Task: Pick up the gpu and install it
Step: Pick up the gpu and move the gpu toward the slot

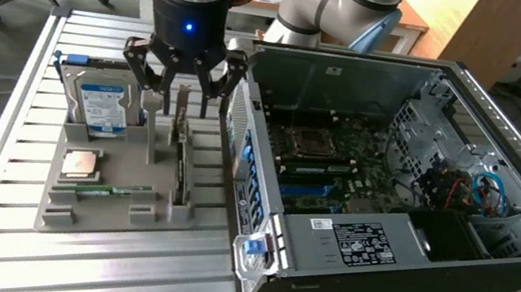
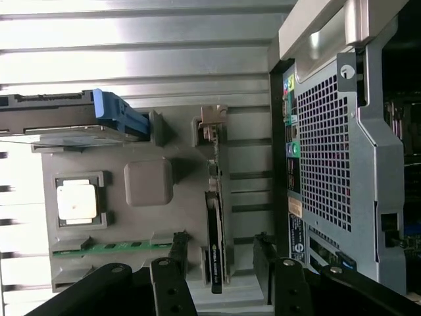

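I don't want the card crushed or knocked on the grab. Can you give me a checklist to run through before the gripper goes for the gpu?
1. The gripper is open: ok.
2. The gripper straddles the gpu, one finger on each side, in the wrist view: ok.
3. The gpu stands on edge in its slot of the gray tray, not gripped: ok.
4. The hard drive is apart from the fingers: ok.
5. The computer case is open, with the motherboard exposed: ok.
6. The slot on the motherboard is free for the card: cannot tell.
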